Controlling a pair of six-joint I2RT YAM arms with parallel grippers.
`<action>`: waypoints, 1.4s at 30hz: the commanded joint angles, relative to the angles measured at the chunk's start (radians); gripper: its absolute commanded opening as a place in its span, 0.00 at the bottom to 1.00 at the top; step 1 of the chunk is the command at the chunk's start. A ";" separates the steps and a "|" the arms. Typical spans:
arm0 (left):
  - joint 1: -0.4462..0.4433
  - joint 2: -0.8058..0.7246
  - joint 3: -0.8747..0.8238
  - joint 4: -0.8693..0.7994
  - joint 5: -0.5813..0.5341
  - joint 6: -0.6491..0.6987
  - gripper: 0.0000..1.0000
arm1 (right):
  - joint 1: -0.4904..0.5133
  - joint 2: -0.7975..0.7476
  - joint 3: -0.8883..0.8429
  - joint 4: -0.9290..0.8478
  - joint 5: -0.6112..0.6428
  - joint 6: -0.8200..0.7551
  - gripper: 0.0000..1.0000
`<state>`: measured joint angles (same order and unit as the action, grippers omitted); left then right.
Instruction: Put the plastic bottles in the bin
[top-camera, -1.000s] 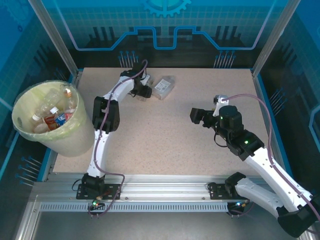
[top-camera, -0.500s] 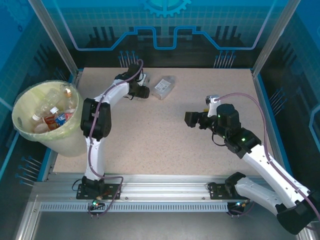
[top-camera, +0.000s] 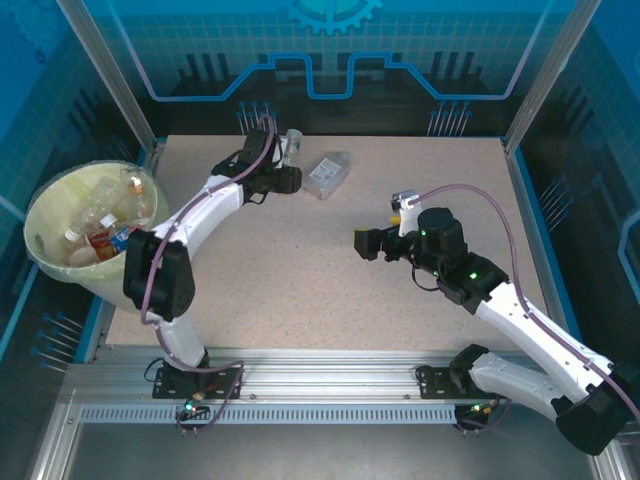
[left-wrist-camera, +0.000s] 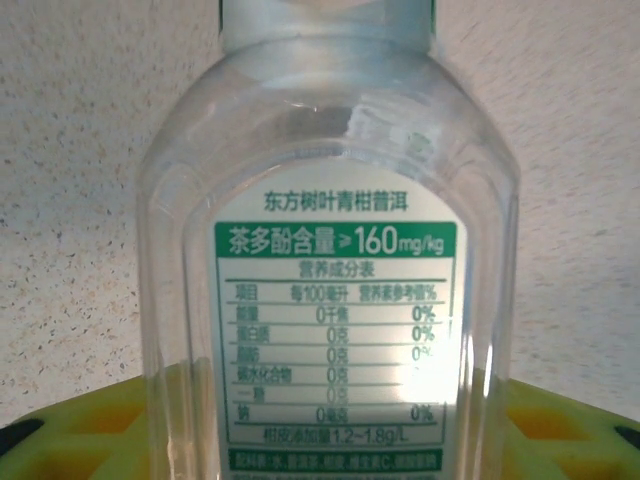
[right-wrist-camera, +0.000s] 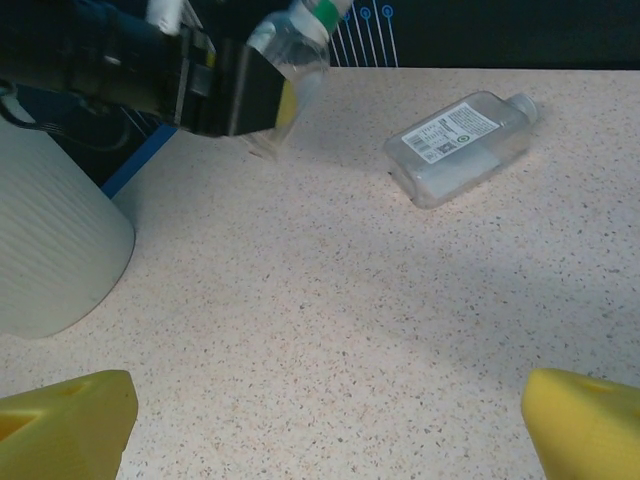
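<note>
The bin (top-camera: 72, 276) stands off the left edge of the surface (top-camera: 330, 290), its mouth open upward and already holding a heap of bottles (top-camera: 105, 225). The left arm reaches from its base to the far side. Its left fingers (left-wrist-camera: 100, 432) are closed on the lower body of a green-capped bottle (left-wrist-camera: 335, 300). In the left wrist view the yellow pads sit on either side of the label. In the right wrist view this bottle is tilted, cap up and away from the arm, and appears to be lifted off the surface.

The carry turns on one relation: the bin lies well to the left of the held bottle and nearer the arms' bases. The arm probably has to swing left and draw back until the bottle is over the open mouth before it lets go. The bottle's long axis should matter little, since the bin is far wider than the bottle.

Just to the right of the left fingers, a lying bottle (top-camera: 328, 173) rests flat on its side. Its long axis runs diagonally, with the cap toward the far right. Farther right and nearer, the right fingers (right-wrist-camera: 62, 420) are spread wide and hold nothing. They point toward that bottle from well apart. It is much nearer the left arm, but that arm is occupied.
</note>
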<state>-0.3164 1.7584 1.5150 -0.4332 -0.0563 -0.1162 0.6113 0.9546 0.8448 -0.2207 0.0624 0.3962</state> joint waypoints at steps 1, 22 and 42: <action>-0.007 -0.122 -0.054 0.062 0.001 -0.034 0.46 | 0.021 0.011 0.017 0.049 0.003 -0.025 1.00; -0.007 -0.593 -0.064 -0.082 0.115 -0.032 0.46 | 0.038 0.059 0.030 0.149 -0.012 -0.046 1.00; -0.004 -0.761 0.131 -0.344 -0.662 0.163 0.43 | 0.037 0.144 0.085 0.179 -0.046 -0.031 1.00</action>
<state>-0.3218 0.9997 1.6154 -0.7357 -0.4812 -0.0109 0.6350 1.0859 0.8925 -0.0769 0.0368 0.3653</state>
